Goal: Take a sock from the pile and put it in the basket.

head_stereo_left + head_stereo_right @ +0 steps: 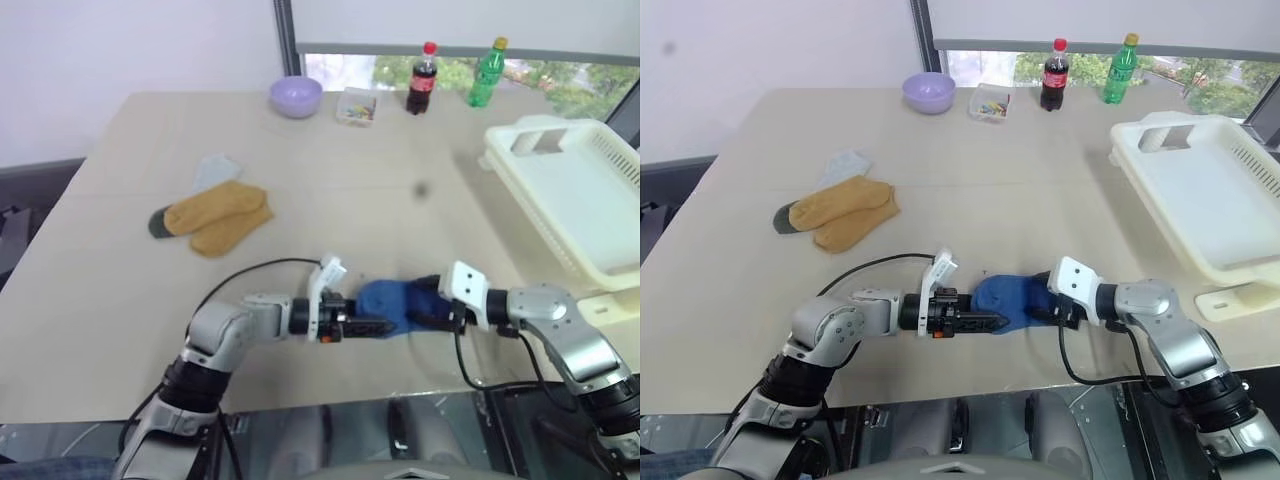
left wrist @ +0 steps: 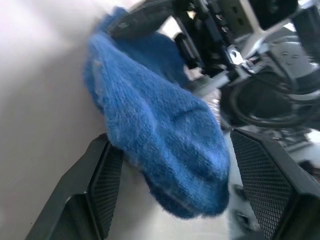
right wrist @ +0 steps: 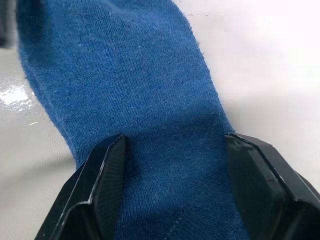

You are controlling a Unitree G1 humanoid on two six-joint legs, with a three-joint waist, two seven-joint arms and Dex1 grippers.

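1. Near the front edge of the beige surface (image 1: pixel 330 190), you had both grippers meeting at one royal blue sock (image 1: pixel 392 300), which lay between them.
2. Your right gripper (image 3: pixel 172 150) stood part open astride the blue sock: its wrist view showed the knit lying smooth between the two black fingers (image 3: pixel 102 180), with fabric running on past the tips.
3. Your left gripper (image 2: pixel 172 185) stood with its fingers spread wide, one on each side of the sock's rounded end; the sock hung in the gap and lay against the one finger (image 2: pixel 95 185), apart from the other.
4. From the head views, the left arm reached in from the left and the right arm from the right, both pointing toward the sock.
5. The remaining pile (image 1: pixel 215 215) lay well apart, farther back on the left: two mustard-yellow socks (image 1: pixel 845 210) overlapping, a dark piece sticking out from under them, and a pale grey sock (image 1: pixel 845 163) just behind them.
6. The white slotted basket (image 1: pixel 600 170) sat at the right edge of the surface, tilted, well away from the sock.
7. Along the far edge by the window stood a lavender bowl (image 1: pixel 296 96), a small clear box (image 1: pixel 357 106), a cola bottle (image 1: pixel 422 78) and a green bottle (image 1: pixel 488 72).
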